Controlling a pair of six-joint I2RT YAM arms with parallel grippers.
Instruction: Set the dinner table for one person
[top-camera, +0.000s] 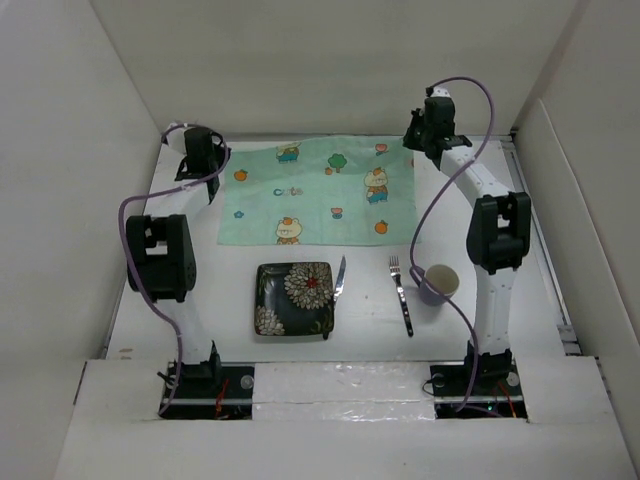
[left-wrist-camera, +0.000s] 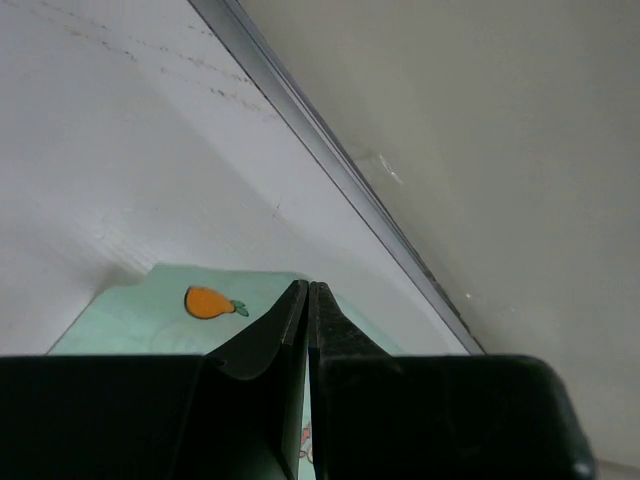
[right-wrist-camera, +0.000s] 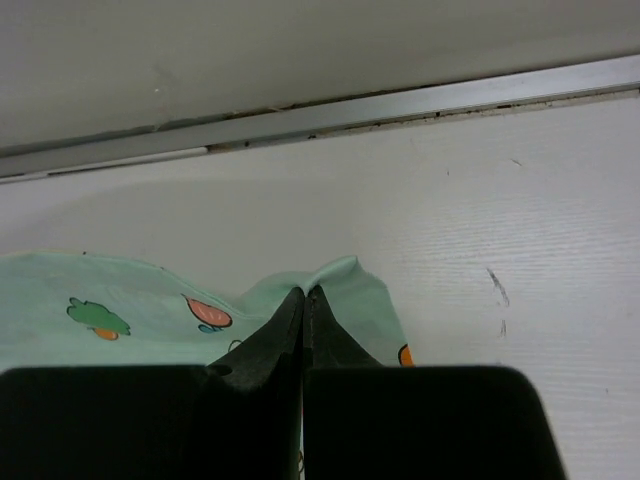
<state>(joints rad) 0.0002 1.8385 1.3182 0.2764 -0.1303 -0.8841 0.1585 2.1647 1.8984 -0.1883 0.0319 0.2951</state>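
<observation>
Holding mat (top-camera: 318, 190) by far corners in left gripper (left-wrist-camera: 307, 290) and right gripper (right-wrist-camera: 303, 292), both clamped shut; next, probably pulling taut, then releasing.

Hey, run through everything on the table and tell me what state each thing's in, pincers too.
Mat: spread out, far-right corner puckered up.
Plate: right way up, empty.
Knife: lying beside the plate's right edge.
Fork: lying flat, tines pointing away.
Cup: upright, looks empty.
Left pincer: shut, at the mat's far-left corner.
Right pincer: shut on the mat's corner.
</observation>
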